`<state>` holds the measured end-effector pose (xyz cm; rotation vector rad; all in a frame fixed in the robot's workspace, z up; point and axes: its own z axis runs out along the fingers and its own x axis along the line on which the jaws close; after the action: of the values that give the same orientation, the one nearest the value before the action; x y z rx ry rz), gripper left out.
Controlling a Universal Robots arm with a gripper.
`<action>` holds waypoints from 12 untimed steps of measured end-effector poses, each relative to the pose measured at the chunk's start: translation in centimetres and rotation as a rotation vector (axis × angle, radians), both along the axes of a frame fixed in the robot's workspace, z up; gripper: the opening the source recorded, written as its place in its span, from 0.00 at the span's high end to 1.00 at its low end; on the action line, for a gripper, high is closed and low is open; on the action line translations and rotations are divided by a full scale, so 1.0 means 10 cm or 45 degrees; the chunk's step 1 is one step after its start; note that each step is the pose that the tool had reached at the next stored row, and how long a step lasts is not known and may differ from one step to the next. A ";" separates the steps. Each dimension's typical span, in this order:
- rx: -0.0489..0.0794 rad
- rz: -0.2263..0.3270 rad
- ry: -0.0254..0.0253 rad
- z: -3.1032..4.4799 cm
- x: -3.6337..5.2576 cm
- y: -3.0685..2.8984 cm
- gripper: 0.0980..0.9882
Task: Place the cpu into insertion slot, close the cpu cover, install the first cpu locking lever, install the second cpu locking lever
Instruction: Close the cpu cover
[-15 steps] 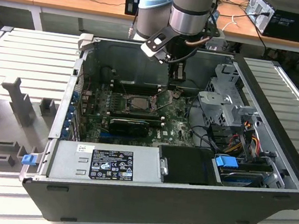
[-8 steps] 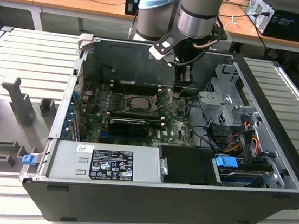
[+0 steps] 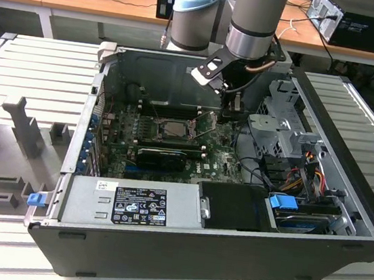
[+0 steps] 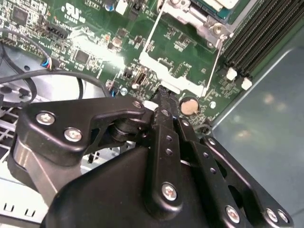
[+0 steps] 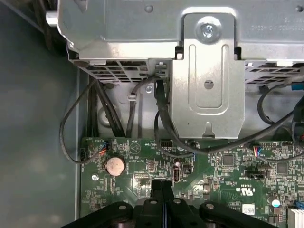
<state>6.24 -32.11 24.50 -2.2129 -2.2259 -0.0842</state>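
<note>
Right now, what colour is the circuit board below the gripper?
Green. The circuit board shows best in the first wrist view.

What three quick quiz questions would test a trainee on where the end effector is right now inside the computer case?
1. True or false: in the first wrist view the end effector has its fingers spread wide apart.
2. In the exterior view, on which side of the end effector does the insertion slot lie? A. the exterior view's left. B. the exterior view's right. C. outside the case.
3. Fill in: in the second wrist view the end effector's tip is at the edge of the silver cpu _____.
Key: 1 false, the fingers are together. 2 A. 3 cover, meaning the cpu cover.
</note>
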 end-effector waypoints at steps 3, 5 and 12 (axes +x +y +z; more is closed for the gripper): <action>0.000 0.001 0.0001 0.000 -0.023 -0.001 0.99; 0.000 0.001 0.0001 0.000 -0.061 -0.002 0.99; 0.000 0.000 0.0001 0.000 -0.128 -0.002 0.99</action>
<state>4.96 -32.13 24.49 -2.2124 -2.2263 -0.0840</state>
